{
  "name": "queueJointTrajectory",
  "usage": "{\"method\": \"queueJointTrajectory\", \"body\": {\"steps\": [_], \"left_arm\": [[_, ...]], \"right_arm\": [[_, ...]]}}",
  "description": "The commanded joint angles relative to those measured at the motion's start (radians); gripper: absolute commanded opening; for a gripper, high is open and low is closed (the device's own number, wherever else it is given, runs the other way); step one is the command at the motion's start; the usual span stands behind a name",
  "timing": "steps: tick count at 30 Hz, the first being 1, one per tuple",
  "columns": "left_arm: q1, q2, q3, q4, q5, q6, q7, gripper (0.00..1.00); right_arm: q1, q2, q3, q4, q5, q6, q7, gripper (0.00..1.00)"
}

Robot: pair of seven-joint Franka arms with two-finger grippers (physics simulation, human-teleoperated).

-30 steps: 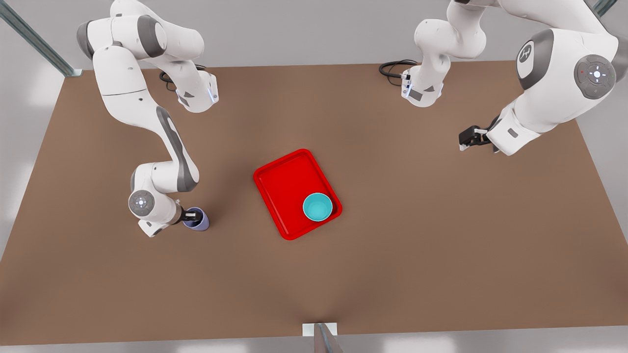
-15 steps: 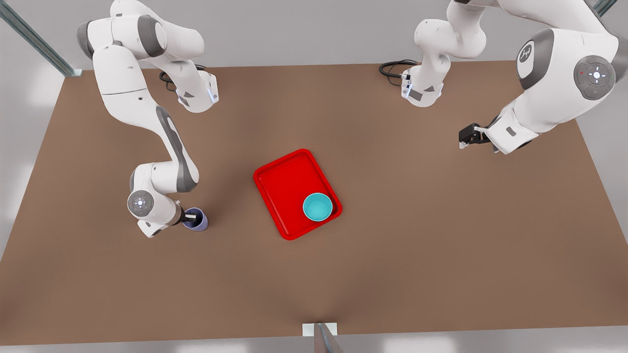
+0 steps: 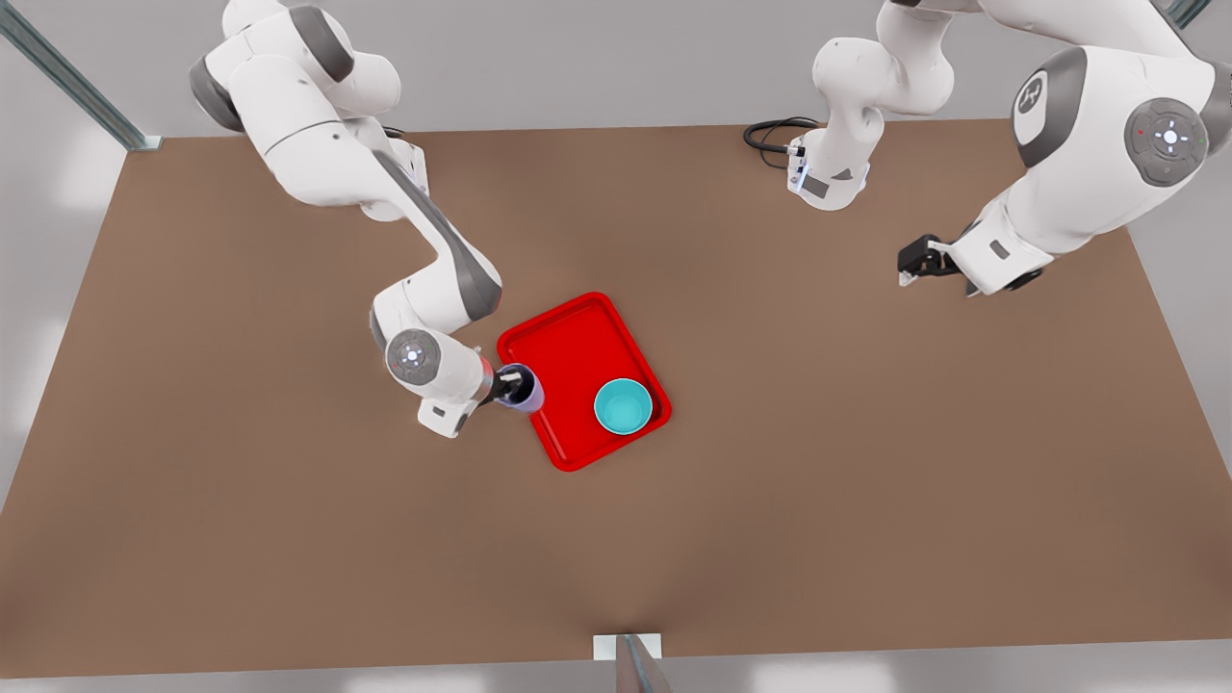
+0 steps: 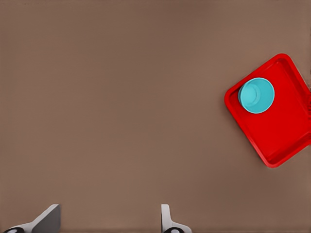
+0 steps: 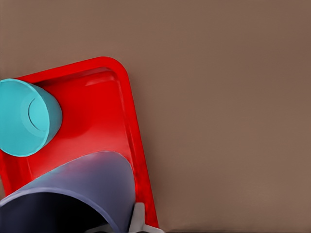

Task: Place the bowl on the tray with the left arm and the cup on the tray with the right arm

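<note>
The lavender cup [image 3: 529, 391] hangs at the red tray's [image 3: 563, 337] edge on the front view's left, with my right gripper [image 3: 510, 387] shut on its rim. In the right wrist view the cup [image 5: 82, 184] looms over the tray [image 5: 97, 111], one finger [image 5: 137, 218] outside its wall. The teal bowl [image 3: 623, 405] sits upright in the tray's near corner, and the right wrist view has the bowl [image 5: 24, 119] past the cup. My left gripper [image 3: 910, 265] waits open over bare table far on the front view's right, its fingers [image 4: 48, 218] wide apart, the bowl [image 4: 256, 95] and tray [image 4: 286, 131] distant.
The brown table [image 3: 289, 539] spreads wide around the tray. Black cables [image 3: 770, 135] lie by the arm bases at the back. A metal post [image 3: 630, 659] stands at the near edge and a frame beam [image 3: 67, 77] crosses the back corner.
My right arm has carried the cup from the table on the front view's left across to the tray's edge. The left gripper has barely shifted. The bowl has stayed put.
</note>
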Motion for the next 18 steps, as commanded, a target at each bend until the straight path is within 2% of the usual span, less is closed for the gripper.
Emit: {"method": "queueJointTrajectory", "body": {"steps": [1, 12, 13, 14, 15, 18], "left_arm": [[-0.004, -0.001, -0.004, 0.003, 0.0, -0.007, 0.003, 1.0], [-0.005, 0.001, -0.017, 0.025, 0.001, -0.008, -0.007, 1.0], [-0.004, -0.001, -0.024, 0.026, 0.003, -0.011, -0.008, 1.0], [-0.005, -0.001, -0.026, 0.025, 0.001, -0.013, -0.013, 1.0], [-0.005, -0.001, -0.026, 0.026, 0.001, -0.011, -0.031, 1.0], [-0.005, 0.001, -0.027, 0.025, 0.001, -0.011, -0.033, 1.0]], "right_arm": [[0.024, 0.02, 0.001, -0.001, 0.0, -0.026, 0.036, 0.21], [0.079, 0.128, 0.001, 0.022, -0.01, 0.028, 0.034, 0.21], [0.088, 0.128, 0.001, 0.022, -0.011, 0.028, 0.034, 0.45], [0.09, 0.128, 0.001, 0.022, -0.008, 0.028, 0.036, 0.78], [0.09, 0.128, 0.001, 0.024, -0.013, 0.029, 0.034, 1.0], [0.096, 0.126, 0.001, 0.045, -0.011, 0.028, 0.033, 1.0]]}}
